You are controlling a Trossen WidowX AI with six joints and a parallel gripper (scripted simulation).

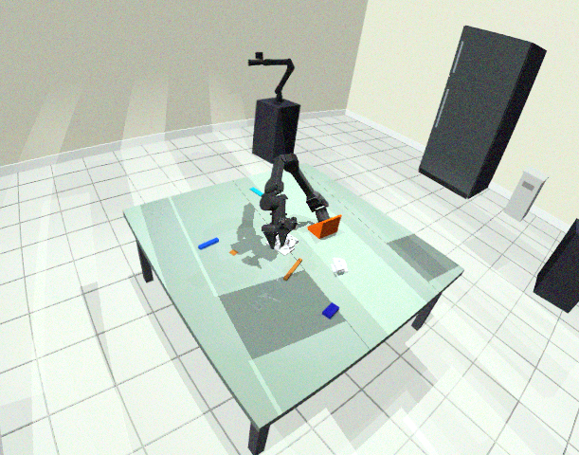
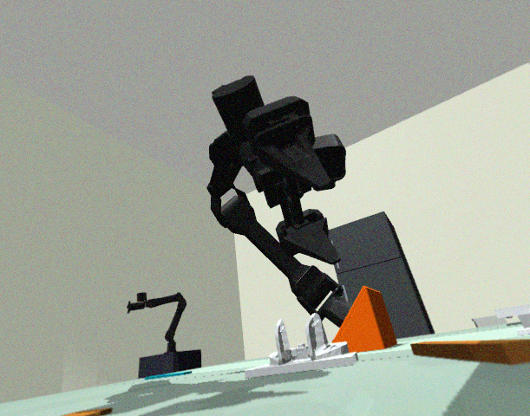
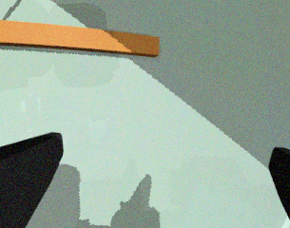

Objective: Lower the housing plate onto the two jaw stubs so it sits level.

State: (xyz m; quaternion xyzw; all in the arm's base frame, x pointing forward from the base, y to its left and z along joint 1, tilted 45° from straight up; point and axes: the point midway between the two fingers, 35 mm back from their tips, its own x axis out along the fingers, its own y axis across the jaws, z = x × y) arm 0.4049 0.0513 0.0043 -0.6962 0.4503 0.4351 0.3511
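The white base lies on the table, with two white jaws standing on it, one jaw on the left and the other jaw on the right. A separate white part, which looks like the housing plate, lies apart from the base, beyond the orange bar. My gripper is open and empty. It hangs well above the table, over the area of the base, and hides part of the base in the top view. The wrist view shows neither base nor white part.
An orange wedge stands beside the base, near the arm's foot. An orange bar, a dark blue block, a blue bar, a small orange piece and a cyan strip lie around.
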